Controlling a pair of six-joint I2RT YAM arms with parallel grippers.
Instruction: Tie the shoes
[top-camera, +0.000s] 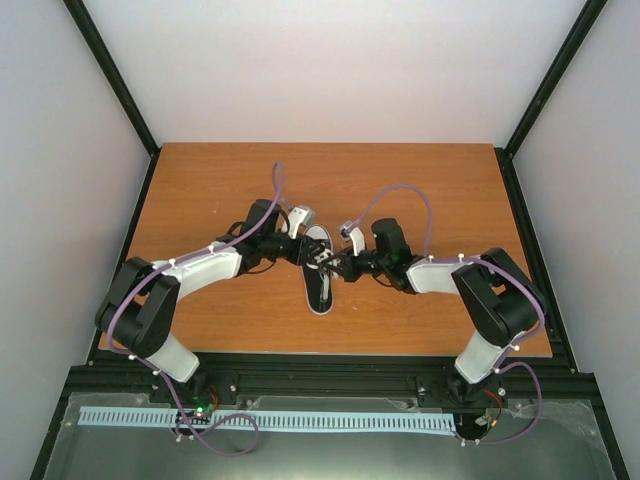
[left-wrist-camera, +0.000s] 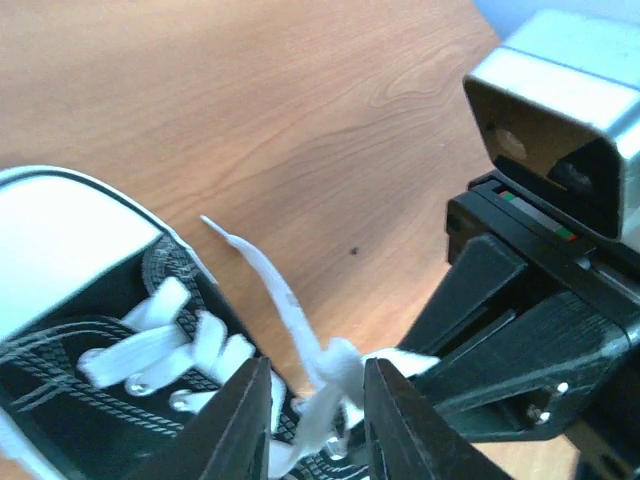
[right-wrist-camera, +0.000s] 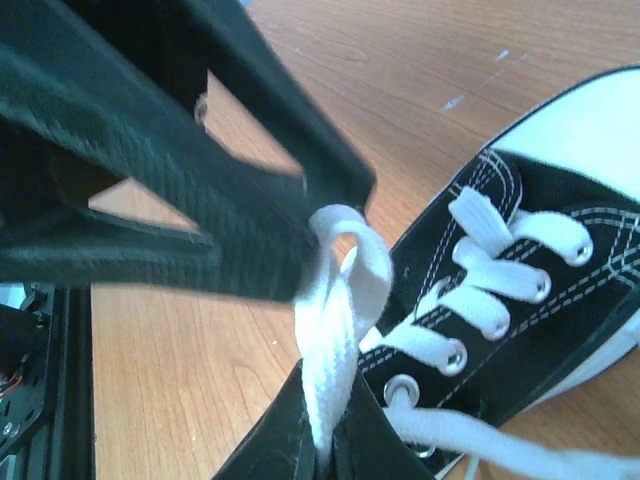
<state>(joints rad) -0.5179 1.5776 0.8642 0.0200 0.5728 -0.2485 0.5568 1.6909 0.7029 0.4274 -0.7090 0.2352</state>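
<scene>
The black sneaker (top-camera: 320, 272) is lying in the middle of the wooden desk (top-camera: 430, 180), between the two arms. The right fingers (right-wrist-camera: 272, 440) are clenching on a loop of the white lace (right-wrist-camera: 335, 290), which is running up from them to the other arm's black finger. The left fingers (left-wrist-camera: 245, 420) are standing a little apart over the eyelets, and a bunched part of the lace is passing loosely between them. One loose lace end (left-wrist-camera: 250, 255) is sticking out in the air above the desk, beside the shoe.
</scene>
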